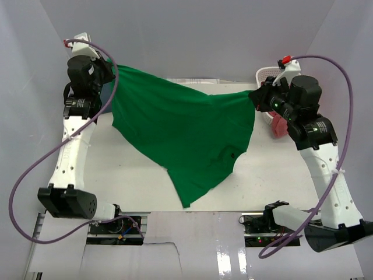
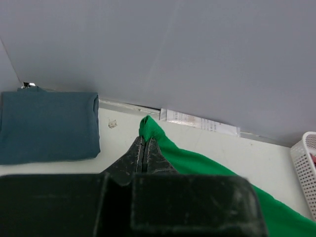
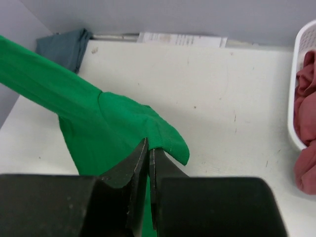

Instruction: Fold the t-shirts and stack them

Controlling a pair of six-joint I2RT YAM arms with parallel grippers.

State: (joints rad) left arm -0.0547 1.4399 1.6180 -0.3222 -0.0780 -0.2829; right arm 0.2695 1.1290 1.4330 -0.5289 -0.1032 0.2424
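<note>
A bright green t-shirt hangs stretched between both arms above the white table, its lower point drooping toward the near edge. My left gripper is shut on one corner of it at the far left; in the left wrist view the green cloth pokes out past the closed fingertips. My right gripper is shut on the opposite corner at the right, where the green cloth bunches over the tips. A folded slate blue t-shirt lies flat by the back wall. The pinkish red t-shirt lies partly in the basket and hangs out over its front rim.
A white lattice basket stands at the back right, behind the right arm, its rim close to the right gripper. Grey walls enclose the table on three sides. A paper label lies along the back edge.
</note>
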